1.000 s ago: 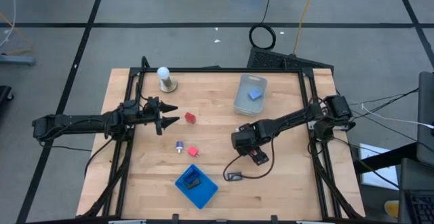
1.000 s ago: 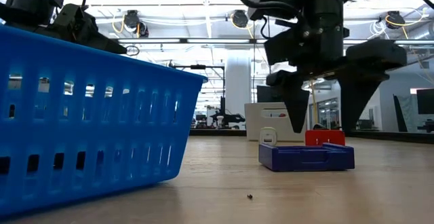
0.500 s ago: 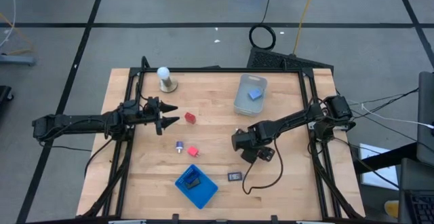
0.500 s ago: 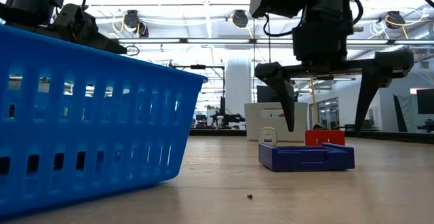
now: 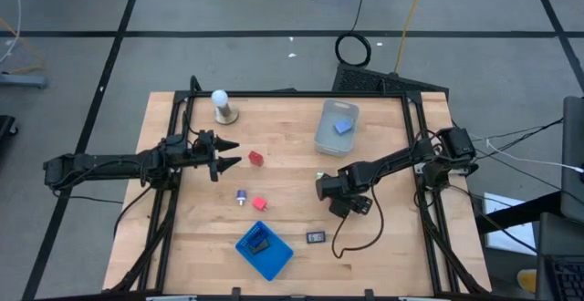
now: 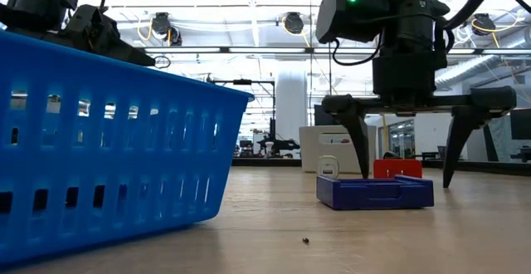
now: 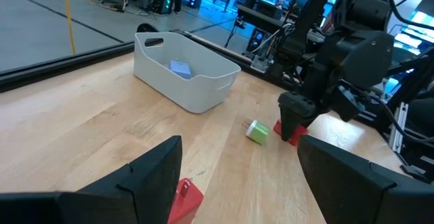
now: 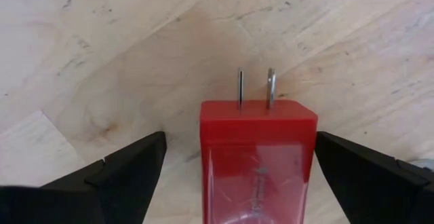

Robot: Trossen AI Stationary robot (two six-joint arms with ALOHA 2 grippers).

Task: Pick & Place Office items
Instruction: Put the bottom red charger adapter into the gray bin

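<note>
My right gripper (image 5: 347,202) is open over the table's middle right. Its fingers stand wide on either side of a red two-pronged plug block (image 8: 258,156) lying on the wood, without touching it. My left gripper (image 5: 228,152) waits open at the left. Other items lie loose on the table. They are a red block (image 5: 256,158), a second red block (image 5: 260,203), a small purple bit (image 5: 242,196), a green bit (image 7: 258,130) and a flat black rectangle (image 5: 315,237). The high view hides the plug block under the right gripper.
A blue basket (image 5: 265,251) with a dark piece in it sits near the table's near edge. A clear bin (image 5: 337,126) holding a pale blue piece is at the far right. A white ball on a round stand (image 5: 220,105) is at the far left. A black cable trails below the right arm.
My right gripper has stayed wide open. Its fingertips have come down to table level on either side of the red plug block. The block has stayed where it was.
</note>
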